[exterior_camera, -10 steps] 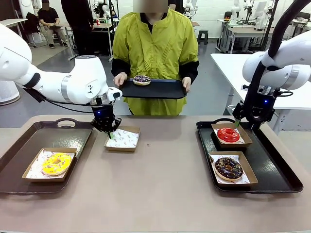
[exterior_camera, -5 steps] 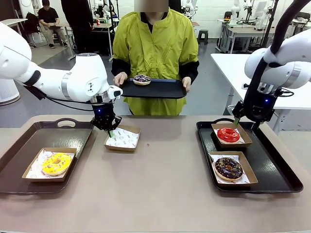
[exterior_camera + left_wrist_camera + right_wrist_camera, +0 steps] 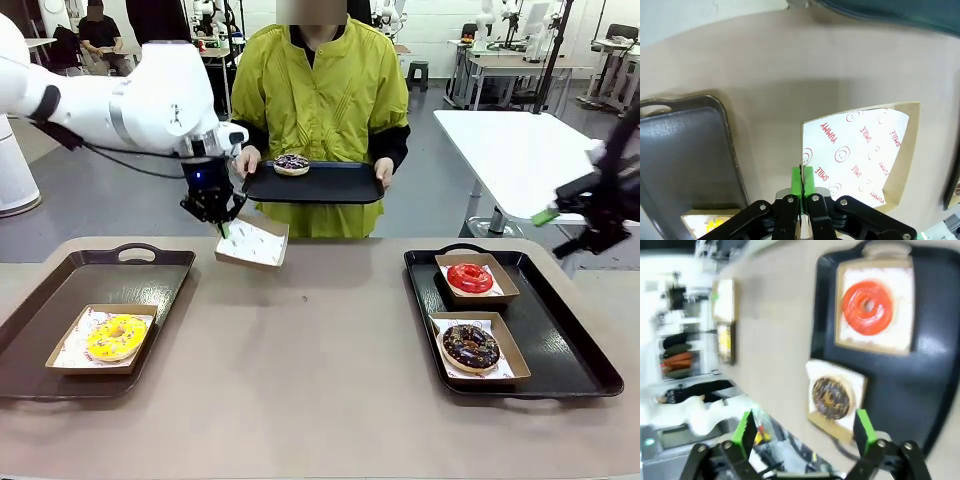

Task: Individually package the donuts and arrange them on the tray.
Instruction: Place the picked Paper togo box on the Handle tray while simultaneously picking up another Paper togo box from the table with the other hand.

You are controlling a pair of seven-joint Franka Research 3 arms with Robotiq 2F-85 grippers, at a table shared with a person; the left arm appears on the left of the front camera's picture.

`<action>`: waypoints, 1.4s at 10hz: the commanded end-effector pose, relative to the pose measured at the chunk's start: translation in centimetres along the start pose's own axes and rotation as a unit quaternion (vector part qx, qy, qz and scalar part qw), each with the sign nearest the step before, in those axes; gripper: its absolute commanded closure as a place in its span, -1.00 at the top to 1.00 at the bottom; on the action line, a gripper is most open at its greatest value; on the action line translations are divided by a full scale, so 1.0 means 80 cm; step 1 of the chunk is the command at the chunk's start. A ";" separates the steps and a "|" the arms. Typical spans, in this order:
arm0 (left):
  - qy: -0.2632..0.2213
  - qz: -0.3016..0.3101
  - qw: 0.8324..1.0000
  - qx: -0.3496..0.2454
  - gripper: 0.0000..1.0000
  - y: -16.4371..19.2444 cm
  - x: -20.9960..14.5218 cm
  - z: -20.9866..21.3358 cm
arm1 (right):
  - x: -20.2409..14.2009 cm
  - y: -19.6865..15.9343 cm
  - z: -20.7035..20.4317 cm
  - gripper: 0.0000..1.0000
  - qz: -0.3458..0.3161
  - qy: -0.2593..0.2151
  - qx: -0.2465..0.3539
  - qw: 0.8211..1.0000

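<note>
Left gripper (image 3: 222, 226), clamped on the empty lined box (image 3: 251, 243), has lifted it toward the sprinkled donut (image 3: 291, 163) on the person's tray (image 3: 330, 186), likely for loading. Right gripper (image 3: 556, 228), jaws apart, has withdrawn.
</note>
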State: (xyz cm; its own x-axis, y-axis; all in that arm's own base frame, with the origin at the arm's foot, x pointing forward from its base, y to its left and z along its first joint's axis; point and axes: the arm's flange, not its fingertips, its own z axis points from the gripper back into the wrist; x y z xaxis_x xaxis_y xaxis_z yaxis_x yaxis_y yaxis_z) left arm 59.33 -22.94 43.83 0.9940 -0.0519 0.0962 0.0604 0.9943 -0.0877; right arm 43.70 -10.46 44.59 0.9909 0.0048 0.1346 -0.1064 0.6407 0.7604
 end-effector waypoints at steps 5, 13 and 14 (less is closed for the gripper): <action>-0.015 0.051 0.999 0.005 -1.00 -0.020 0.067 0.062 | -0.134 -0.077 0.044 1.00 -0.002 -0.123 0.145 0.982; -0.017 0.041 0.999 -0.010 -1.00 -0.013 0.058 0.062 | -0.142 -0.086 0.049 1.00 -0.019 -0.124 0.142 0.982; -0.017 0.041 0.999 -0.010 -1.00 -0.013 0.058 0.062 | -0.142 -0.086 0.049 1.00 -0.019 -0.124 0.142 0.982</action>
State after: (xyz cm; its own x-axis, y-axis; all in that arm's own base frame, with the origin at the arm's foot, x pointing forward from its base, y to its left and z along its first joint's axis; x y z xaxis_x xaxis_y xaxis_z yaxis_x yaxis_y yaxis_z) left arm 63.96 -24.01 49.22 0.9929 0.0385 0.1125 -0.0252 0.9927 -0.1176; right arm 33.37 -18.31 40.14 0.9443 -0.2347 0.2309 -0.1238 0.3969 0.9095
